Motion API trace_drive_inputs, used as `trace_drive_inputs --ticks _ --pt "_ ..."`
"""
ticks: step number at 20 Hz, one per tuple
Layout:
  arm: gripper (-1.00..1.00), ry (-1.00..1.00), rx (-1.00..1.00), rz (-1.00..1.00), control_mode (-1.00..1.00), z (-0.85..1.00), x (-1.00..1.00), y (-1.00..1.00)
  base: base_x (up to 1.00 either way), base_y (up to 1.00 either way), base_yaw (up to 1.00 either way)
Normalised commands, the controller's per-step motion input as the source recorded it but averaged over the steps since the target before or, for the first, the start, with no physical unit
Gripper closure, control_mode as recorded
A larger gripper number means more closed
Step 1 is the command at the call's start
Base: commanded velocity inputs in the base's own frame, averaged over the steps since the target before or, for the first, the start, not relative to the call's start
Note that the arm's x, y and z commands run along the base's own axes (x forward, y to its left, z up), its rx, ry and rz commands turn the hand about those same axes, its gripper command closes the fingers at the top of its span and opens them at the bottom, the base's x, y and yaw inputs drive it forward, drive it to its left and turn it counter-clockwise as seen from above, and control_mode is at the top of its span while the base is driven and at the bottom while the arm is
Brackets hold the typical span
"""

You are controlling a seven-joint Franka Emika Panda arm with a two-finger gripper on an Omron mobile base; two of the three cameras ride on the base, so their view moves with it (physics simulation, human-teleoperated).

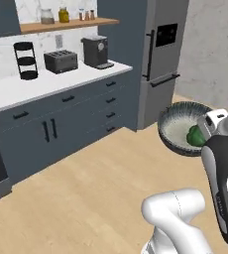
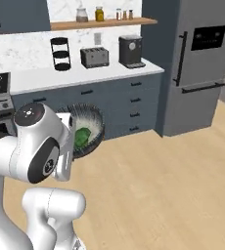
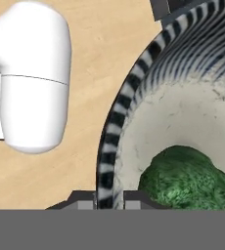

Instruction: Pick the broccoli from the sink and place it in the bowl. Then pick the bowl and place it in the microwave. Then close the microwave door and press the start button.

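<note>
The gripper (image 3: 109, 199) is clamped on the rim of the bowl (image 3: 183, 107), one finger either side of its wall, holding it above the wooden floor (image 1: 101, 173). Just inside lies the broccoli (image 3: 188, 176).

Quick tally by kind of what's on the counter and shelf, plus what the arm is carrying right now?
Tiered black stand: 1
Toaster: 1
Coffee machine: 1
Shelf jars, large: 2
Shelf bottles, small: 3
Bowl: 1, gripped at the rim by the gripper
Broccoli: 1, inside the bowl
Total: 10
</note>
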Motion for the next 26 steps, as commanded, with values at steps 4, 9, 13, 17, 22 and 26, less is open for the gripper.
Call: trace_drive_inputs --ticks 4,9,13,17,22,26 --pt "1.00 0.00 0.00 0.00 1.00 0.00 0.00 0.00 0.98 -0.29 0.74" --pt "1.00 0.00 0.00 0.00 1.00 0.00 0.00 0.00 1.00 -0.12 0.77" --pt "1.00 0.00 0.00 0.00 1.00 0.00 0.00 0.00 0.84 -0.05 0.87" --pt "1.00 0.00 0.00 0.00 1.00 0.00 0.00 0.00 0.84 -0.04 0.85" --pt "1.00 0.00 0.00 0.00 1.00 0.00 0.00 0.00 1.00 -0.10 0.64" --pt "1.00 0.00 0.00 0.00 1.00 0.00 0.00 0.00 1.00 -0.52 0.45"
